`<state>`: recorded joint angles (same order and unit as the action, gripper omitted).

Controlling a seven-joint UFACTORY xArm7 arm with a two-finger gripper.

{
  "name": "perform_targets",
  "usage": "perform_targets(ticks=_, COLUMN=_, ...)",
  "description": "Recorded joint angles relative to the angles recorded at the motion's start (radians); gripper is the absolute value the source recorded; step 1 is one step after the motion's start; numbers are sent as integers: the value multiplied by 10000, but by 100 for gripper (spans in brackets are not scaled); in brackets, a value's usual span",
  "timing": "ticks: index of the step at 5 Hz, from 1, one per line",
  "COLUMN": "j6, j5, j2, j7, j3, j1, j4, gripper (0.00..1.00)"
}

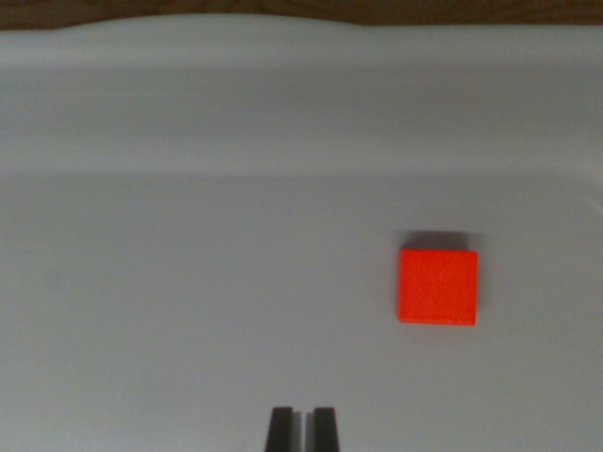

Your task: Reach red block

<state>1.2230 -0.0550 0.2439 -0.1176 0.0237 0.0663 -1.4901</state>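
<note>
A pale grey tray (188,282) is lying on the surface, its smooth moulded side and rim toward the top, where a strip of brown wood (301,11) is showing along the edge, and a red block (437,286) is lying flat on it toward the wrist view's right.

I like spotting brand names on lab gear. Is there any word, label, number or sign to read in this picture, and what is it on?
None: no text can be read anywhere in the wrist view.
The red block has a plain face with no marking.
The white surface under it is bare.
The dark end effector tips at the bottom edge carry no label.
</note>
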Motion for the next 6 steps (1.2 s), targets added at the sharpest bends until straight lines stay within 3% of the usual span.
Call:
perform_targets(ticks=1, j6=-474, j5=-13, j2=428, j7=-105, j3=39, j1=97, j4=82, gripper=0)
perform_targets(ticks=2, j6=-474, j5=-13, j2=428, j7=-105, j3=39, j1=97, j4=82, gripper=0)
perform_targets(ticks=3, j6=-946, j5=-26, j2=855, j7=-209, j3=77, j1=194, j4=163, gripper=0)
perform_targets(ticks=4, j6=-946, j5=-26, j2=855, j7=-209, j3=77, j1=194, j4=163, gripper=0)
perform_targets(ticks=5, j6=-1420, j5=-40, j2=1284, j7=-314, j3=116, j1=291, j4=245, gripper=0)
perform_targets(ticks=6, j6=-1420, j5=-40, j2=1284, j7=-314, j3=116, j1=291, j4=245, gripper=0)
